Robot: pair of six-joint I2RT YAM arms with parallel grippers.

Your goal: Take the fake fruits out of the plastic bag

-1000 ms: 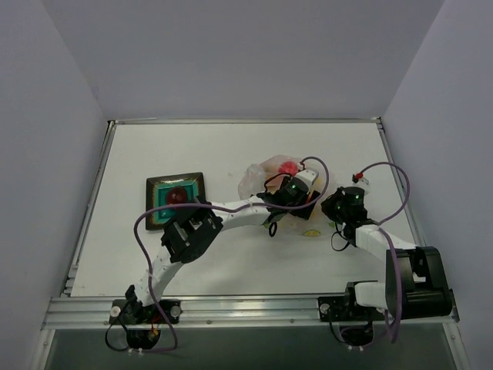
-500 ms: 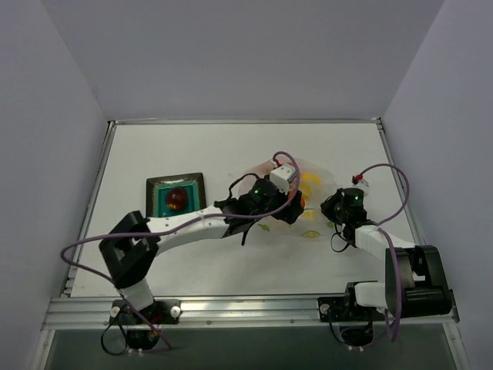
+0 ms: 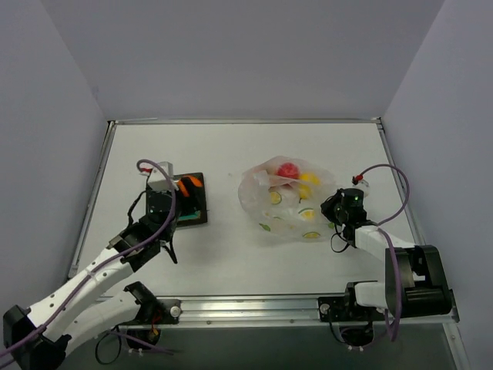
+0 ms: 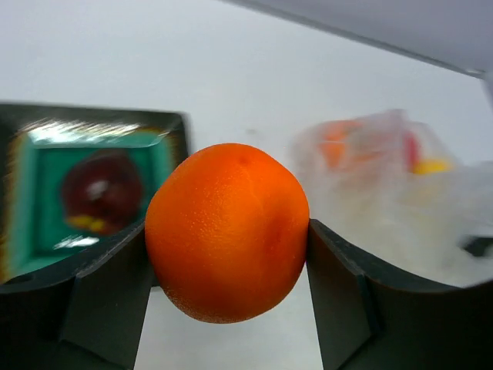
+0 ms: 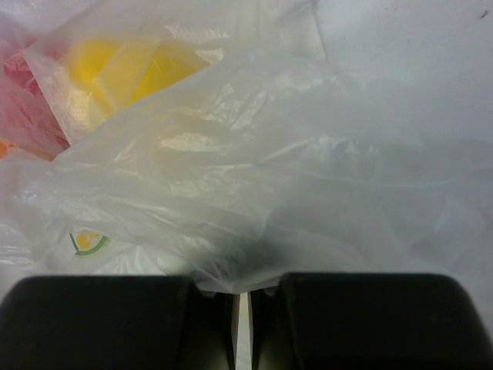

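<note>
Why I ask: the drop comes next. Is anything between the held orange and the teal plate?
Nothing visible stands between them. The orange, gripped in the left fingers, hangs at the teal plate's edge. A dark red fruit already sits in the plate's middle, so aim beside it.

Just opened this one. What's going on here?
The left gripper holds an orange fake fruit by the edge of the teal plate, where a dark red fruit already lies. The right gripper is shut on the right edge of the plastic bag. A red fruit and a yellow one show inside the bag, so the emptying is not finished.
</note>
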